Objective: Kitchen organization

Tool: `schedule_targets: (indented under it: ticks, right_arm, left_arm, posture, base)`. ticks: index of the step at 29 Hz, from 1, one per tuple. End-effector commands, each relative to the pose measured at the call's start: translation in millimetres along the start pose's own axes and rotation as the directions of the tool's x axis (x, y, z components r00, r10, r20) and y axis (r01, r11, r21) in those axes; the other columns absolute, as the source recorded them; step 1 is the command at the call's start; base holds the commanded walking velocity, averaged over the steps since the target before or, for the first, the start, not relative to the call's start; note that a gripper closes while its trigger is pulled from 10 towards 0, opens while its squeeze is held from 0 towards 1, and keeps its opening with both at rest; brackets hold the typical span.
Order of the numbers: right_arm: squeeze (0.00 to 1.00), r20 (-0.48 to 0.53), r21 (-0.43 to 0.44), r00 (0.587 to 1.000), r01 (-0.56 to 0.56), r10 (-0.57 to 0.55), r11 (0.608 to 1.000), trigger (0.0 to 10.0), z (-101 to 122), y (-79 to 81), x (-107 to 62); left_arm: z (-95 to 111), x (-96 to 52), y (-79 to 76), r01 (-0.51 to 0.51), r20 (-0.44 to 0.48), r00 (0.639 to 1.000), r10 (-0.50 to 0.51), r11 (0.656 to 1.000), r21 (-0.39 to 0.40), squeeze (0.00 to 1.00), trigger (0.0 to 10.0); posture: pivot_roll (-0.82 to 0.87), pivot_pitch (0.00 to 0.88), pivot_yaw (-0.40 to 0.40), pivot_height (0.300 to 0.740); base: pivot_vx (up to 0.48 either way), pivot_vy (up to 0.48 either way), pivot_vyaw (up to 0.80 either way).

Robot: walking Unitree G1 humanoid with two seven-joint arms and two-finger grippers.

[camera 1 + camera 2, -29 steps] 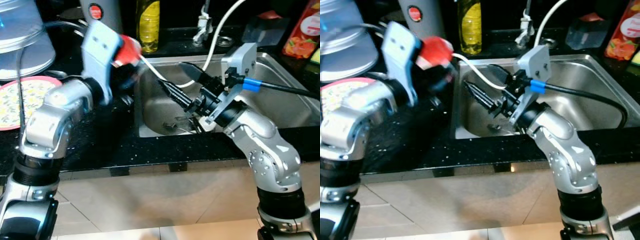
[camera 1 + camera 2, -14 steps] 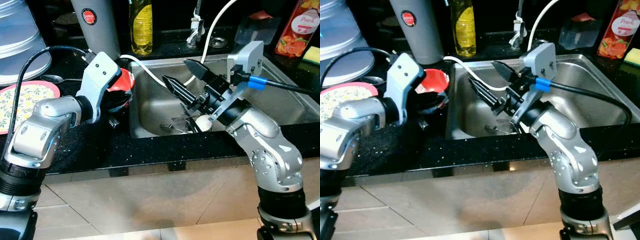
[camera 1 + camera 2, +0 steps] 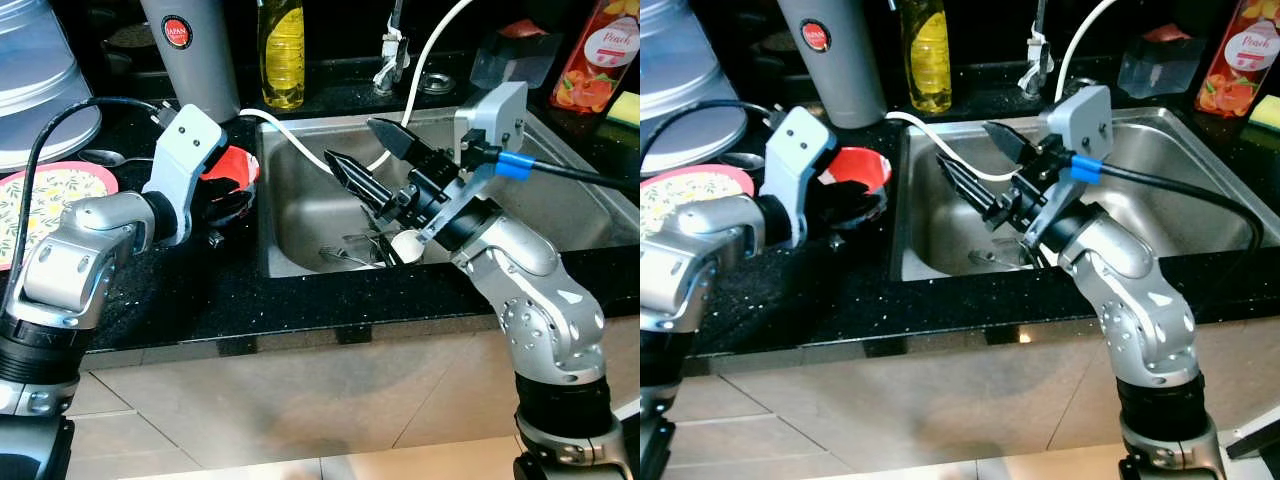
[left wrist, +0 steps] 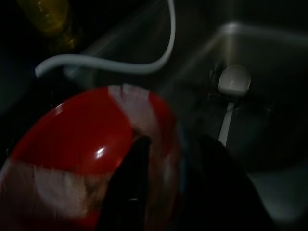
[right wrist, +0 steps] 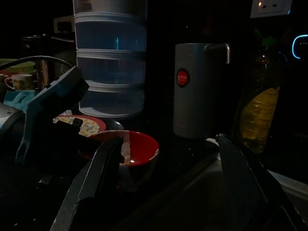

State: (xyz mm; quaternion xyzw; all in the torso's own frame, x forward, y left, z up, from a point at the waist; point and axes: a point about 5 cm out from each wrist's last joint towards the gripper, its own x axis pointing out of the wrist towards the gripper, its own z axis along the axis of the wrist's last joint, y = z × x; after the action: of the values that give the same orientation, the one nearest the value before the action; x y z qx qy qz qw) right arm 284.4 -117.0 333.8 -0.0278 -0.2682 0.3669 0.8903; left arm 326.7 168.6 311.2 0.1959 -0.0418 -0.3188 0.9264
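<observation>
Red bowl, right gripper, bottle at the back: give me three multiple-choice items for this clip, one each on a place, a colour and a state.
1. Where is the small red bowl?
A. On the black countertop left of the steel sink
B. Inside the sink
C. On the floral plate

2. What colour is the liquid in the clear bottle behind the sink?
A. Green
B. Yellow
C. Blue

3. How are the fingers of the right gripper?
A. Shut on a spoon
B. Shut on the bowl
C. Open, holding nothing

Key: 1 A, the bowl sits on the counter in the left gripper; 2 B, the bottle shows yellow; 3 C, its black fingers stand spread above the sink.
</observation>
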Motion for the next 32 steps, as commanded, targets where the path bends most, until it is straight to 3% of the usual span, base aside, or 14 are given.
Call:
schedule_targets:
  ticks: [1,2,3,5,9,10,12,14,18,23,25,30,31,32]
  right_arm:
    - [0.0,0.009,0.002,1.0,0.002,-0.002,1.0,10.0,1.3,-0.5,-0.7]
    - [0.0,0.009,0.004,1.0,0.002,-0.002,1.0,10.0,1.2,-0.5,-0.6]
    - [0.0,0.009,0.004,1.0,0.002,-0.002,1.0,10.0,1.2,-0.5,-0.6]
    - [0.0,0.011,0.007,1.0,0.002,-0.002,1.0,10.0,0.6,-0.1,0.5]
    - [0.0,0.012,0.008,1.0,0.003,-0.003,1.0,10.0,0.5,-0.1,0.8]
    - [0.0,0.013,0.013,1.0,0.005,-0.005,1.0,10.0,-0.2,0.2,0.9]
    - [0.0,0.013,0.014,1.0,0.006,-0.006,1.0,10.0,-0.6,0.3,0.8]
    - [0.0,0.013,0.017,1.0,0.008,-0.008,1.0,10.0,-1.3,0.4,0.7]
    - [0.0,0.017,0.021,1.0,0.02,-0.021,1.0,10.0,-2.8,0.5,1.7]
    - [0.0,0.019,0.022,1.0,0.024,-0.024,0.999,10.0,-3.3,0.9,1.8]
    - [0.0,0.019,0.02,0.999,0.027,-0.027,0.999,10.0,-2.6,0.9,0.6]
    - [0.0,0.019,0.018,0.999,0.031,-0.031,0.999,10.0,-2.3,0.6,0.1]
    - [0.0,0.02,0.018,0.999,0.032,-0.032,0.999,10.0,-2.3,0.7,-0.1]
    - [0.0,0.021,0.018,0.999,0.033,-0.033,0.999,10.0,-2.3,0.8,-0.3]
  left_arm:
    - [15.7,-3.8,-0.9,0.001,0.119,0.993,-0.003,1.0,0.013,0.84,10.0]
    - [27.1,-7.0,-1.4,0.0,0.201,0.98,-0.004,1.0,0.02,0.0,10.0]
    - [27.1,-7.0,-1.4,0.0,0.201,0.98,-0.004,1.0,0.02,0.0,10.0]
    - [57.5,-19.2,3.8,-0.015,0.398,0.917,0.024,1.0,-0.026,0.0,10.0]
    - [64.3,-22.7,7.0,-0.018,0.436,0.899,0.04,0.998,-0.055,0.0,10.0]
    - [76.2,-32.2,29.9,-0.146,0.457,0.869,0.189,0.981,-0.128,0.0,10.0]
    - [78.2,-35.6,40.4,-0.225,0.445,0.855,0.265,0.964,-0.14,0.0,10.0]
    - [77.2,-37.8,52.8,-0.304,0.414,0.842,0.346,0.938,-0.166,0.0,10.0]
    - [18.4,-33.8,99.0,-0.599,-0.085,0.797,0.598,0.762,-0.245,0.0,10.0]
    - [8.1,-27.8,95.2,-0.576,-0.092,0.816,0.571,0.789,-0.215,0.0,10.0]
    - [-0.9,-18.0,84.7,-0.513,-0.162,0.858,0.487,0.815,-0.269,0.0,10.0]
    - [-5.2,-12.0,79.5,-0.487,-0.205,0.873,0.443,0.819,-0.305,0.0,10.0]
    - [-5.9,-10.8,80.5,-0.494,-0.218,0.869,0.445,0.813,-0.309,0.0,0.0]
    - [-6.1,-10.1,80.9,-0.496,-0.227,0.867,0.444,0.809,-0.314,0.0,0.0]
  posture:
    - [-0.08,0.147,0.072,0.74]
    - [-0.08,0.147,0.072,0.74]
    - [-0.08,0.147,0.072,0.74]
    - [-0.08,0.146,0.069,0.74]
    - [-0.08,0.146,0.069,0.74]
    - [-0.07,0.147,0.068,0.74]
    - [-0.07,0.147,0.068,0.74]
    - [-0.06,0.145,0.066,0.74]
    - [-0.06,0.141,0.069,0.74]
    - [-0.07,0.136,0.074,0.74]
    - [-0.07,0.135,0.081,0.74]
    - [-0.07,0.134,0.083,0.74]
    - [-0.07,0.135,0.082,0.74]
    - [-0.07,0.135,0.082,0.74]
  base:
    - [0.0,0.0,0.0]
    - [0.0,0.0,0.0]
    - [0.0,0.0,0.0]
    - [0.0,0.0,0.0]
    - [0.0,0.0,0.0]
    - [0.0,0.0,0.0]
    - [0.0,0.0,0.0]
    - [0.0,0.0,0.0]
    - [0.0,0.0,0.0]
    - [0.0,0.0,0.0]
    - [0.0,0.0,0.0]
    - [0.0,0.0,0.0]
    - [0.0,0.0,0.0]
    - [0.0,0.0,0.0]
